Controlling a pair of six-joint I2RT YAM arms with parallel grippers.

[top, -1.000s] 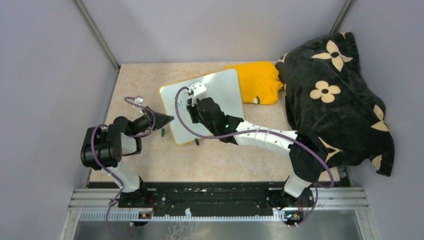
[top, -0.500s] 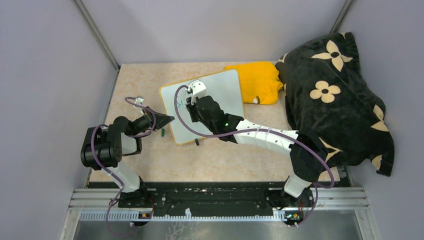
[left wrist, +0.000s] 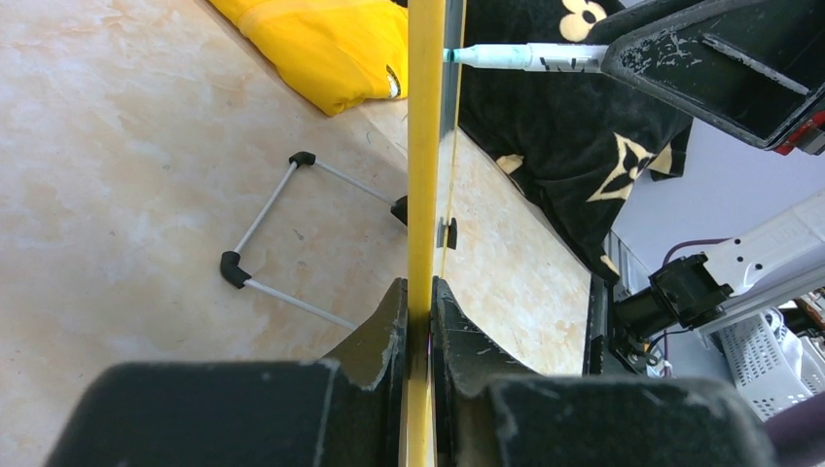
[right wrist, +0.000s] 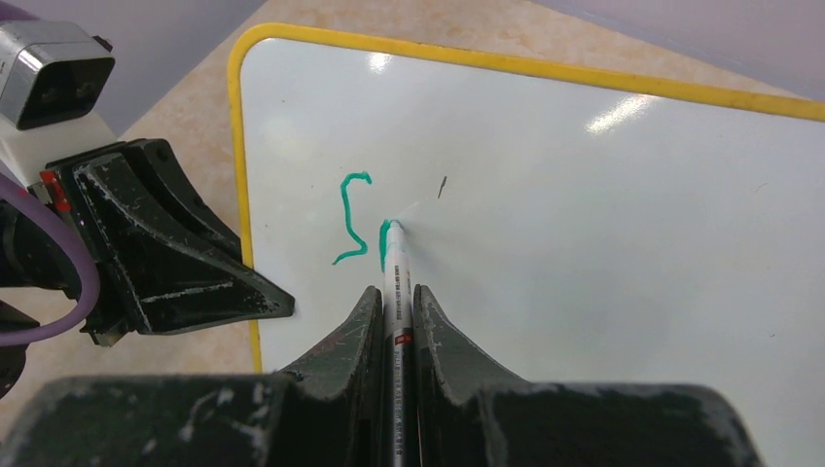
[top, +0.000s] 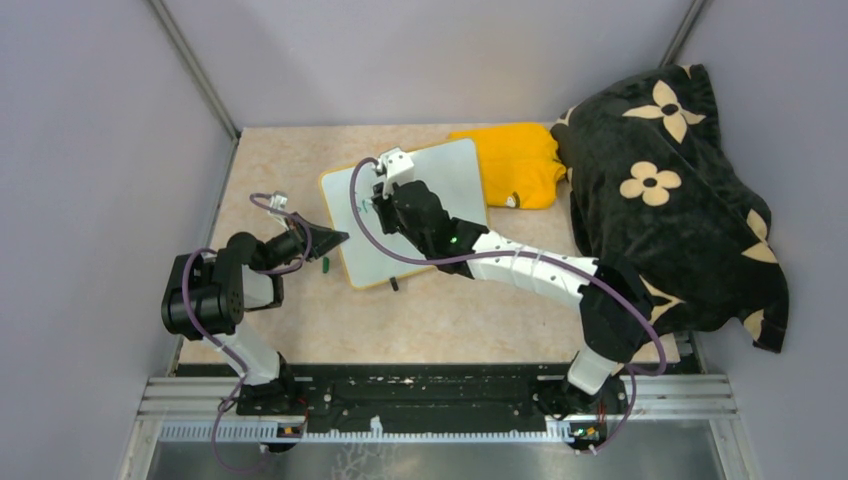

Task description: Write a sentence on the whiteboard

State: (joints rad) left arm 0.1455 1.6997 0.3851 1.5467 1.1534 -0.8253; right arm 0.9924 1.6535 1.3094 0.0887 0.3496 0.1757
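Since a pen's push would prob. slide a loose board, the left claw is clamped on the whiteboard at its left yellow rim, edge pinched betw. both fingers, to brace it. The board sits mid-table, a bit left of centre, w/ a folded yellow cloth just beside its far right corner. The right claw is shut tight on a white marker, barrel running straight out betw. the fingers so the tip meets the board head-on. The tip touches the surface just right of the first green letter. Of the sentence only an "S" and the start of a 2nd stroke show, so the job looks barely begun.

Hard to see:
- Top view: the right arm covers the pen tip.
- Left wrist view: board is edge-on, so no writing face; can't tell if it's lifted or flat.
- Right wrist view: board's near and right edges are cut off; a small dark fleck near the tip could be smudge or glare.
- A black flowered blanket hides the table's right side.
- A small green thing lies by the board's left edge, maybe the cap; too small to tell.
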